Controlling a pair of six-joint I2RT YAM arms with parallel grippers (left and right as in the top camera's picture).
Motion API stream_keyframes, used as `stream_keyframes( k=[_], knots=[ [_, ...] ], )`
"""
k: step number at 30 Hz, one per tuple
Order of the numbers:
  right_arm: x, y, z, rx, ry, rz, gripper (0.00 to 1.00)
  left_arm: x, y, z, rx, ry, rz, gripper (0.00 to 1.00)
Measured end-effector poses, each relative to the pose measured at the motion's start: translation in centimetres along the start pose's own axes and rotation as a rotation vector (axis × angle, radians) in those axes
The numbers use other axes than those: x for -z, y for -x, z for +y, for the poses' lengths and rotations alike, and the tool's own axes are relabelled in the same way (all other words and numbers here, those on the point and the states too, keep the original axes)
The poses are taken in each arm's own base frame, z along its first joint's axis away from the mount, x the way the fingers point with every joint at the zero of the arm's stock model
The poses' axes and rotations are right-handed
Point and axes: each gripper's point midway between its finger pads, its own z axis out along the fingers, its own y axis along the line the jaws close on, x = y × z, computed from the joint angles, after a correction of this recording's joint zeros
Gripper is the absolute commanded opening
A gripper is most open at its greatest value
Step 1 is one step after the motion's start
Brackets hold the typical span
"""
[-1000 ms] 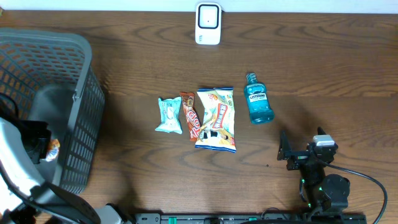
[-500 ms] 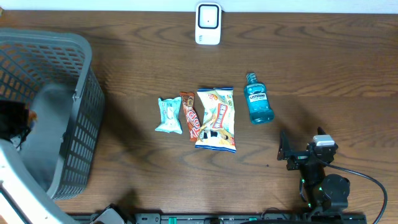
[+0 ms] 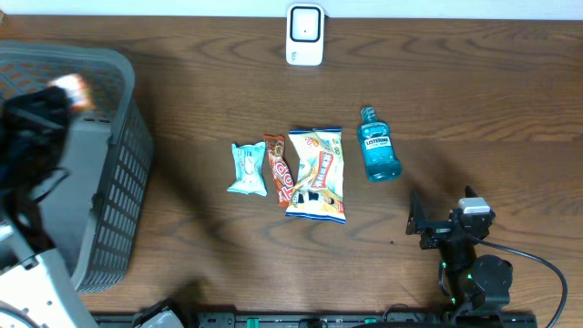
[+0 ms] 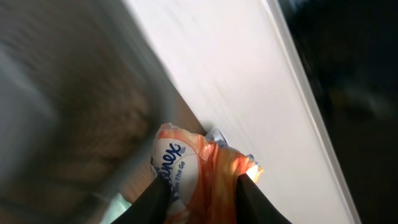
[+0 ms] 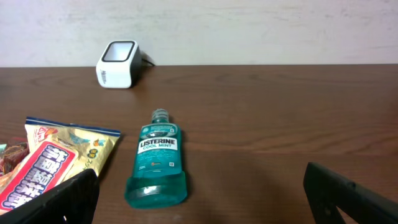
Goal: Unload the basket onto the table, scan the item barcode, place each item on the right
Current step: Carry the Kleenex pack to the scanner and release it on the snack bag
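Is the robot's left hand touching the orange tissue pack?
Touching. The left wrist view shows the left hand clamped on the tissue pack, one finger against each side.

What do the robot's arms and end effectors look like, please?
The right arm is black, with a pale grey camera module at the wrist and a black cable looping off. The right end effector has flat black fingers. The left arm has a pale grey link; the left end effector has dark fingers.
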Motion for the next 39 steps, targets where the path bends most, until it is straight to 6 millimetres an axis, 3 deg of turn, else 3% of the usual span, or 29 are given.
stream_keyframes(
  k=[5, 7, 13, 19, 23, 26, 30, 32, 34, 36, 39],
  knots=[
    [0.0, 0.0, 0.0, 0.0, 0.0, 0.0, 0.99, -1.8, -7.7, -5.0, -0.173, -0.155, 0.26, 0.15],
    [0.0, 0.0, 0.0, 0.0, -0.001, 0.0, 0.99, -2.2, -11.7, -6.6, -0.27, -0.193, 0.366, 0.15],
    [0.0, 0.0, 0.0, 0.0, 0.0, 0.0, 0.99, -4.1, -22.4, -8.6, -0.549, -0.188, 0.571, 0.15],
    [0.0, 0.0, 0.0, 0.0, 0.0, 0.0, 0.99, -9.7, -33.6, -7.4, -0.766, -0.089, 0.719, 0.15],
    [0.0, 0.0, 0.0, 0.0, 0.0, 0.0, 0.99, -13.9, -40.9, -4.6, -0.856, -0.025, 0.817, 0.15],
    [0.0, 0.0, 0.0, 0.0, 0.0, 0.0, 0.99, -16.3, -44.3, -1.7, -0.888, 0.04, 0.869, 0.15],
    [0.0, 0.0, 0.0, 0.0, 0.0, 0.0, 0.99, -18.2, -46.8, 0.8, -0.896, 0.084, 0.913, 0.17],
    [0.0, 0.0, 0.0, 0.0, 0.0, 0.0, 0.99, -18.4, -47.6, 1.2, -0.892, 0.082, 0.929, 0.38],
    [0.0, 0.0, 0.0, 0.0, 0.0, 0.0, 0.99, -18.4, -48.0, 1.0, -0.889, 0.071, 0.935, 0.72],
    [0.0, 0.0, 0.0, 0.0, 0.0, 0.0, 0.99, -18.3, -48.3, 0.7, -0.894, 0.052, 0.935, 0.94],
    [0.0, 0.0, 0.0, 0.0, 0.0, 0.0, 0.99, -18.2, -48.4, 0.6, -0.919, 0.041, 0.932, 1.0]
  ],
)
